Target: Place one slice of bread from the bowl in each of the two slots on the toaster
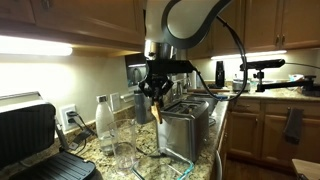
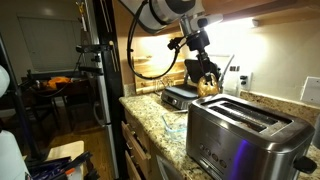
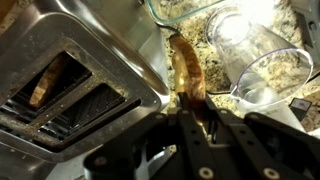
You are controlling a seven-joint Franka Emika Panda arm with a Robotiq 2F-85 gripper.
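My gripper (image 3: 192,108) is shut on a slice of bread (image 3: 185,68), seen edge-on in the wrist view, hanging over the granite counter beside the toaster (image 3: 70,85). The steel toaster has two slots; one slot (image 3: 50,80) holds a bread slice, the other slot (image 3: 95,105) looks dark and empty. In both exterior views the gripper (image 1: 155,95) (image 2: 207,72) holds the bread slice (image 1: 155,112) above and beside the toaster (image 1: 185,125) (image 2: 245,130). A glass bowl (image 3: 185,10) shows at the top of the wrist view.
A clear glass (image 3: 255,60) stands on the counter close to the held slice. A plastic bottle (image 1: 104,122) and a glass (image 1: 124,152) stand by the toaster. A black grill (image 1: 35,140) (image 2: 180,97) sits on the counter. Cabinets hang overhead.
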